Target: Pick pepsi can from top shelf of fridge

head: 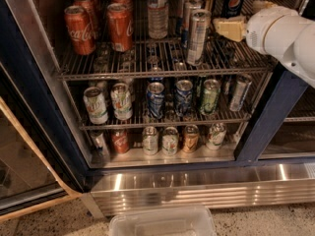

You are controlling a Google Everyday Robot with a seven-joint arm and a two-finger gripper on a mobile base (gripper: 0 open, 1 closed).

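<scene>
One gripper (230,28) hung over the right of the top shelf (162,65), near the pepsi can (233,0) but apart from it; couldn't tell if it was apart or together. Pepsi can stood upright at back right, behind slim silver cans (198,36). Step looked like approach, not yet grasped. Next move probably needs a deeper reach to bracket the can without knocking the silver cans.

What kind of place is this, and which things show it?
Probably a shop or canteen corner: a large drinks fridge stocked in rows, with Coca-Cola cans and a pepsi can on the top shelf. The gripper is at that shelf's right side.
</scene>
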